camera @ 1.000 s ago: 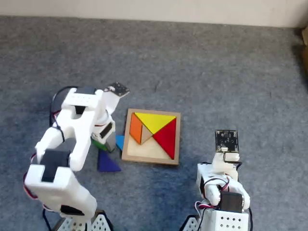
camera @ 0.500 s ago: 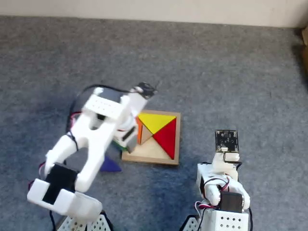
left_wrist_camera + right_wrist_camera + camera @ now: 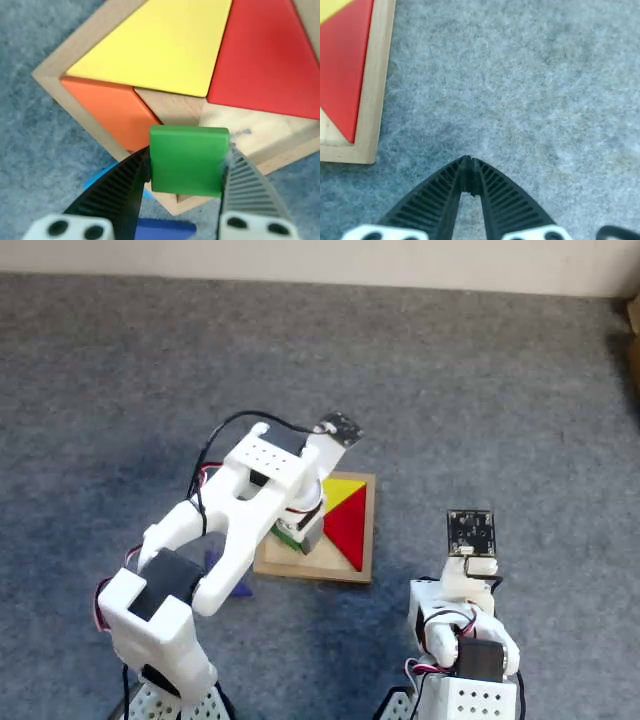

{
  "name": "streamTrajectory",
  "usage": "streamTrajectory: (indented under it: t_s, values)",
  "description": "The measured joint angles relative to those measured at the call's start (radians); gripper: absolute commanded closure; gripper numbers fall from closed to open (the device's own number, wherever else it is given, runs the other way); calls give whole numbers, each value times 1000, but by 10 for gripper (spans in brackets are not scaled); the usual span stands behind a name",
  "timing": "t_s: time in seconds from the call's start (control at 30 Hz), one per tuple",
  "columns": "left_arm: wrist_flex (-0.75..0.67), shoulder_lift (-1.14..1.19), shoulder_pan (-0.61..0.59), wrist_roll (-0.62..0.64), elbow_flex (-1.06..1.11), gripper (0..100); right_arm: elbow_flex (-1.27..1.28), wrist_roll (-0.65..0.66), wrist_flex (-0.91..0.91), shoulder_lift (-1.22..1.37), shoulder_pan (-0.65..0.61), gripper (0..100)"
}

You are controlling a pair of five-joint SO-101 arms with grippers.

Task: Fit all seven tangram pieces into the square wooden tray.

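The square wooden tray lies on a grey carpet between the two arms, partly filled. A large yellow wooden triangle and a large red wooden triangle sit side by side inside it, their long edges along two neighbouring walls. A smaller orange wooden piece lies flat against the yellow one, beside the rim. A small plain wooden triangle lies between the orange and yellow pieces, and pale wood shows across the rest of the tray floor.

The left gripper hangs over the tray's near rim, its two ribbed fingers pinching a green square wooden piece by opposite sides. The piece is held level, above the pale part of the floor next to the orange piece and overlapping the rim. Whether it touches the wood cannot be told. In the high view the left arm stretches across the tray's left half and covers it.

A light blue wooden piece and a dark blue wooden piece lie on the carpet just outside the rim, beneath the left gripper.

The right gripper is low over the carpet, apart from the tray's corner, its fingers pressed together on nothing.
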Motion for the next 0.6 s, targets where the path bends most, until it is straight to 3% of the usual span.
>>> streamTrajectory:
  t_s: [0.43,0.6]
  values:
    - [-2,5,87,2,-3,825,0,0,0,0,0,993]
    - [-14,8,83,2,-3,720,0,0,0,0,0,993]
